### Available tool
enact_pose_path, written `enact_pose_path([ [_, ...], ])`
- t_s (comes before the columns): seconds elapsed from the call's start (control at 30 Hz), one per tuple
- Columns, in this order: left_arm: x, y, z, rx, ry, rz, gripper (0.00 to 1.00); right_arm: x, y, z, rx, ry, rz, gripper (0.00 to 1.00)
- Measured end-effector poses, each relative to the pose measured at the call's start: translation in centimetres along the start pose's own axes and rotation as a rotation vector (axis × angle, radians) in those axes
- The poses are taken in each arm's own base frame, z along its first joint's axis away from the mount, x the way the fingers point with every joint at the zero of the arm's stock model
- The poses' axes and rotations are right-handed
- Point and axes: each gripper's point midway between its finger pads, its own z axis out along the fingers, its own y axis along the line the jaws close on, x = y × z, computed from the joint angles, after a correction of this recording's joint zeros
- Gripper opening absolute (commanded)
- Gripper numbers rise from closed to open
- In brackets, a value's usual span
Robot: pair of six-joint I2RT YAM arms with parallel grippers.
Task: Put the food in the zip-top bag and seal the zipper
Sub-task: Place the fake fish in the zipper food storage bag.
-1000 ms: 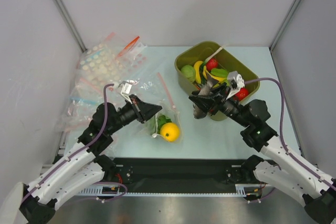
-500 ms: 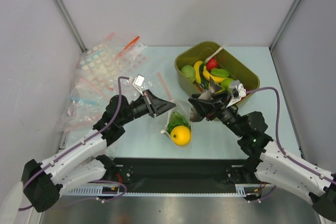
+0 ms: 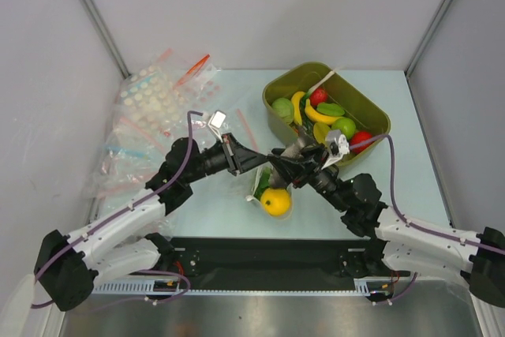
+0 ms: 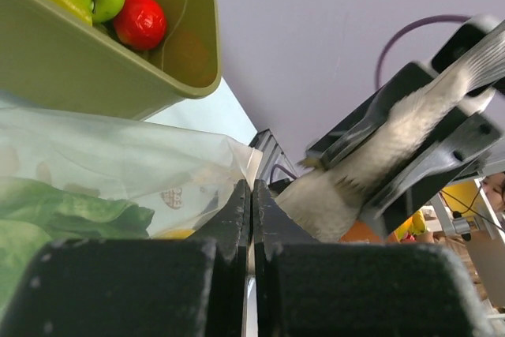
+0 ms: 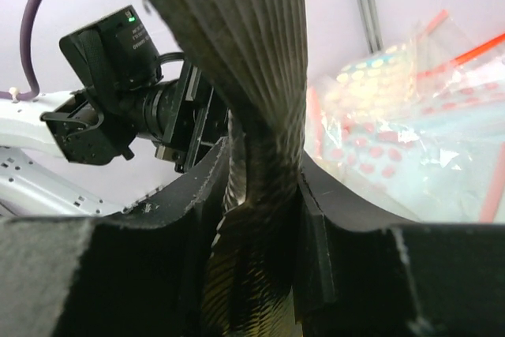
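The clear zip-top bag (image 3: 265,173) hangs at the table's near middle with the green lettuce (image 3: 261,183) and the yellow-orange fruit (image 3: 275,202) inside. My left gripper (image 3: 254,162) is shut on the bag's top edge. In the left wrist view (image 4: 252,191) a thin film sits between the closed fingers, with the bag (image 4: 118,155) and lettuce (image 4: 71,215) to the left. My right gripper (image 3: 286,165) is shut on a grey-brown ridged toy piece (image 5: 237,53), right beside the left fingers at the bag's mouth. I cannot make out the zipper strip.
An olive bin (image 3: 357,94) with bananas, red and green fruit stands at the back right; its wall (image 4: 118,69) is just behind the bag. A pile of other clear bags (image 3: 150,108) with pink and red strips lies at the back left.
My left gripper has carried the bag with the food to the right. My right gripper has moved left with the ridged toy until both grippers meet above the bag.
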Motion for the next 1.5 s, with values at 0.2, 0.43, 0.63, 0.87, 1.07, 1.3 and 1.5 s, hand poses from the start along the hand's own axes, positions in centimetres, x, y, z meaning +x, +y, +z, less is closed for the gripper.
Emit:
enact_pose_path([
  [0.2,-1.2,-2.1,-1.8,0.033,-0.067,0.035,0.0,2.5,0.8,0.2,0.009,-0.059,-0.005,0.19],
  [0.43,-0.4,-0.8,-3.5,0.04,-0.158,0.003,0.0,5.6,0.7,0.9,0.069,-0.07,0.032,0.19],
  [0.63,0.4,0.7,-3.5,0.026,-0.192,-0.059,0.0,7.1,0.0,0.8,0.134,-0.057,0.061,0.2],
  [0.87,0.5,0.0,-3.8,0.057,-0.241,-0.073,0.0,6.4,0.0,0.7,0.164,-0.09,0.13,0.15],
  [1.07,0.4,-1.6,-4.2,0.101,-0.266,-0.068,0.0,4.7,-0.3,0.5,0.219,-0.154,0.195,0.16],
  [1.3,-0.2,-3.6,-5.3,0.154,-0.323,-0.047,0.0,6.2,-0.4,0.4,0.322,-0.147,0.202,0.3],
  [1.5,-0.4,-2.4,-5.6,0.112,-0.368,-0.022,0.0,9.1,-0.2,0.6,0.396,-0.095,0.139,0.52],
])
